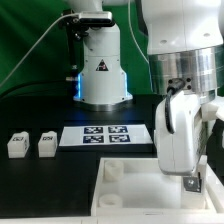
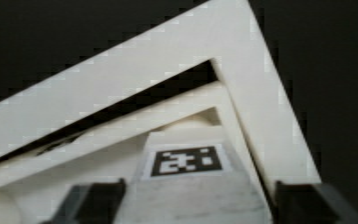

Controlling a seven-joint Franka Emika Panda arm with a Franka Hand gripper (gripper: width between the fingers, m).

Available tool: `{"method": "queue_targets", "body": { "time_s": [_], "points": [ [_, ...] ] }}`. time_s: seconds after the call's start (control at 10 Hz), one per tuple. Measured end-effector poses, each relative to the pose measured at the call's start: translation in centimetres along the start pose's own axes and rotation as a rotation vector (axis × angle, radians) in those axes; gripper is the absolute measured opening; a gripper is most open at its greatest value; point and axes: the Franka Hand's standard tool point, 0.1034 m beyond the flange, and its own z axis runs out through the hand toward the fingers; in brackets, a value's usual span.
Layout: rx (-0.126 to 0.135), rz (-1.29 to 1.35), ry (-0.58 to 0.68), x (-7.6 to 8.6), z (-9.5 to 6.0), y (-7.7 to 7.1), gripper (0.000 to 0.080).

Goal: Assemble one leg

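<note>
My gripper (image 1: 190,180) hangs over the right side of the large white tray-like part (image 1: 120,195). In the wrist view a white leg (image 2: 186,165) with a black-and-white tag fills the gap between my two dark fingers (image 2: 98,198), touching both. My gripper (image 2: 197,198) is shut on this leg and holds it over a corner of the tray-like part (image 2: 247,90). Two more legs (image 1: 17,144) (image 1: 46,143) lie on the black table at the exterior view's left. In the exterior view the held leg is mostly hidden by the gripper body.
The marker board (image 1: 105,135) lies flat behind the tray-like part. The robot base (image 1: 100,70) stands at the back. The table is black.
</note>
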Motion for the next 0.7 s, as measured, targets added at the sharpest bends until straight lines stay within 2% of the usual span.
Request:
{"method": "queue_targets", "body": {
  "time_s": [0.1,0.2,0.3,0.5,0.7],
  "points": [
    [0.002,-0.001,-0.002,-0.1,0.0,0.0,0.0533],
    [0.008,-0.006,-0.006,-0.5,-0.2,0.3,0.0613],
    [0.012,-0.013,-0.014,-1.1,-0.9,0.8,0.0638],
    [0.018,-0.012,-0.039,-2.3,-2.5,1.6,0.0648],
    [0.015,-0.016,-0.037,-2.3,-2.4,1.9,0.0649]
  ]
}}
